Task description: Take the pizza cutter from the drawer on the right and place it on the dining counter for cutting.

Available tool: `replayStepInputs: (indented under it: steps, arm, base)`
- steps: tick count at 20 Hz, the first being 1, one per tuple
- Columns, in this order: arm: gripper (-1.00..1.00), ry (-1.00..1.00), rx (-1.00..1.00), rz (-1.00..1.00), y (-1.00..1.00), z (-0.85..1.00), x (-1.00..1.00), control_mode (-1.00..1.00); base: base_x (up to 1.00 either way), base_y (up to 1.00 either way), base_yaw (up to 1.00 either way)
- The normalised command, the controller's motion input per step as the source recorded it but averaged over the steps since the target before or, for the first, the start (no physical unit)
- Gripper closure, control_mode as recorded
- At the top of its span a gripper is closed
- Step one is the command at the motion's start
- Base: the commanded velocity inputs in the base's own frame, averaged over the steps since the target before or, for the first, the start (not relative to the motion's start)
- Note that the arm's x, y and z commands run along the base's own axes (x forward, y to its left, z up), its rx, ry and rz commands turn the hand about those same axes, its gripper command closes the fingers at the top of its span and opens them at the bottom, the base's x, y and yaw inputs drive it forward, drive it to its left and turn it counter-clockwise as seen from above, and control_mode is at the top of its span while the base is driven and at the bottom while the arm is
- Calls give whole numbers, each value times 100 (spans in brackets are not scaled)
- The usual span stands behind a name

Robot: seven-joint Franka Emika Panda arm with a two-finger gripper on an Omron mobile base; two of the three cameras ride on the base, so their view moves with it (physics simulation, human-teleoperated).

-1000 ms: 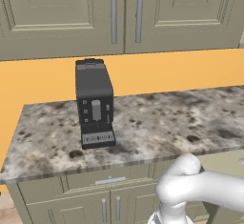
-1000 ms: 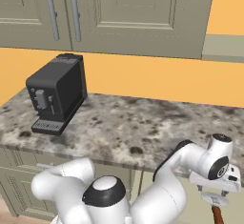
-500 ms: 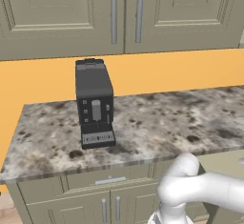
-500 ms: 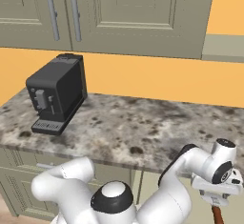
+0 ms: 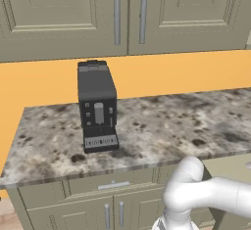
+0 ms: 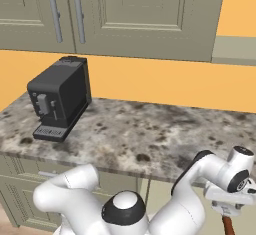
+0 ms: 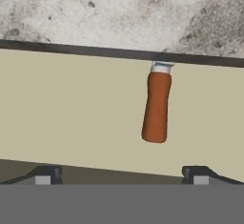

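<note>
A black coffee machine stands on the granite worktop, well off to the left of the gripper and clear of it; closed wall cabinets hang above. What does stand in the way is the worktop's own front edge, which overhangs the back of the open drawer.

Inside the drawer, ahead of the gripper and a little to its right, lies the pizza cutter: its reddish-brown handle rests on the pale floor, while the blade end runs under the dark edge of the worktop (only a silver collar shows). The two fingertips sit wide apart with nothing between them, the handle lying beyond them and untouched.

In the right base view the hand hangs below the counter edge at the far right, just above the handle, and has sunk lower and farther right than half a second ago.
</note>
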Motion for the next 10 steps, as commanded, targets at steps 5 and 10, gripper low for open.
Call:
replayStepInputs:
  steps: [5,10]
  arm:
    - [-100,1,0,0,-3,-11,0,-100]
    - [-100,-6,0,0,0,-30,0,-100]
  base:
    - [0,0,0]
    - [0,0,0]
